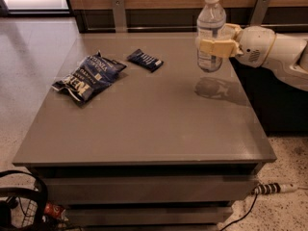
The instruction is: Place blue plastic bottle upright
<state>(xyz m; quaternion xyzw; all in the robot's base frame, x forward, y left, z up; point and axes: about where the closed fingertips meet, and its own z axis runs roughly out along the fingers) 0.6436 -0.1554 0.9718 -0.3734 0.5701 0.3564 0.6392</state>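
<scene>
The blue plastic bottle (pixel 211 30) is clear with a white cap and a pale label. It hangs upright in the air above the right side of the grey table (pixel 144 124), its base well clear of the top, its shadow below it. My gripper (pixel 214 45) comes in from the right on a white arm and is shut on the bottle's middle, its cream fingers (pixel 217 47) wrapping the label.
A dark blue snack bag (pixel 88 76) lies on the table's left side. A small dark blue packet (pixel 145 59) lies behind it toward the middle. A wooden wall with metal brackets stands behind the table. Cables and a basket sit on the floor in front.
</scene>
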